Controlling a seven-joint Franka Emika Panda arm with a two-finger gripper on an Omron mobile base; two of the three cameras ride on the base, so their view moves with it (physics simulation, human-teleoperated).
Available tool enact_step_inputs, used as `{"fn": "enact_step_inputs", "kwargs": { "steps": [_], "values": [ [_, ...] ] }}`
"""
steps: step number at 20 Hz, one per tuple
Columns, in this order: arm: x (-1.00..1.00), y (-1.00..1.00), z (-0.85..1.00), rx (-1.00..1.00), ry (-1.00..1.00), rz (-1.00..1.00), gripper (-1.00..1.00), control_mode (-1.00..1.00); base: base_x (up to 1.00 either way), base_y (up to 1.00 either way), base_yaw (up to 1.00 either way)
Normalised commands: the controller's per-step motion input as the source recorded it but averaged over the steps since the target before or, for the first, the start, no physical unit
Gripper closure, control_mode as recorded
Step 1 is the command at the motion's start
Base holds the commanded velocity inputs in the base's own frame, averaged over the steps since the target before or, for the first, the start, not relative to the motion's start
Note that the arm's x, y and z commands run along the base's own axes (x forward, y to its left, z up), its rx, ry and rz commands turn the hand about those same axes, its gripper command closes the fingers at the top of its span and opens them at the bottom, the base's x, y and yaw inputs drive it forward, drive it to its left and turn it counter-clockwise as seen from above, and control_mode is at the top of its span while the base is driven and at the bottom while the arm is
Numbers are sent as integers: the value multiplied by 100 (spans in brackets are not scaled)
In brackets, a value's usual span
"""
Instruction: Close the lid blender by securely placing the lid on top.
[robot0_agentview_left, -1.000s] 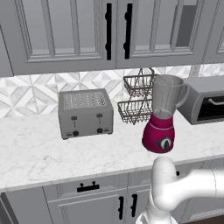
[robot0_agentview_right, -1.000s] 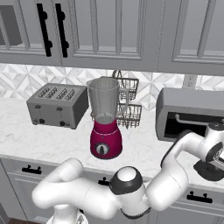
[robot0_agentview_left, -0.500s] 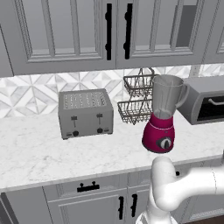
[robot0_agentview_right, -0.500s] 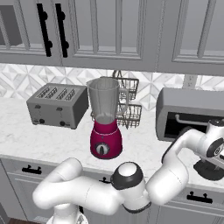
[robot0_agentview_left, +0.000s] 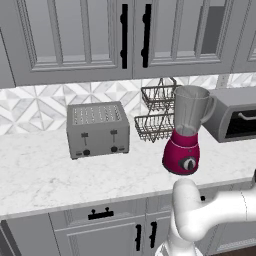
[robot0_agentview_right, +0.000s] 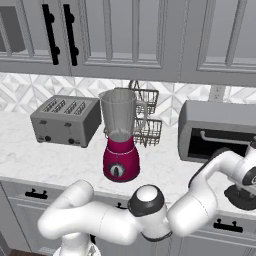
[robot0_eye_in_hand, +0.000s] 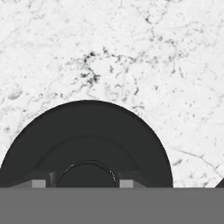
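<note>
**Arm reached far right, hand low at frame edge**

In the right base view the white arm rises from the lower left, bends at a dark joint at lower centre, and extends to the right edge, where the gripper (robot0_agentview_right: 246, 186) points downward at mid-right. In the left base view the arm occupies the lower right, its forearm running off the right edge. In the hand view the two finger tips (robot0_eye_in_hand: 40, 180) show at the bottom, set apart; whether they grip cannot be determined.

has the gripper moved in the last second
Yes: in the right base view the hand has shifted right along with the lid, lower against the microwave.
</note>
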Motion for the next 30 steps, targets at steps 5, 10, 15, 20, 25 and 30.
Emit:
{"fn": "enact_step_inputs", "kwargs": {
  "steps": [5, 10, 15, 20, 25, 30],
  "values": [
    [-62, -16, -31, 0, 0, 0, 100, -100, 0, 0, 0],
    [-6, 0, -5, 0, 0, 0, 100, -100, 0, 0, 0],
    [0, 0, -1, 0, 0, 0, 100, -100, 0, 0, 0],
    [-15, 0, 42, 7, -6, 8, 100, -100, 0, 0, 0],
    [-27, 9, 89, 4, -20, 13, 100, -100, 0, 0, 0],
    [-33, 36, 88, 0, -20, 16, 100, -100, 0, 0, 0]
  ]
}}
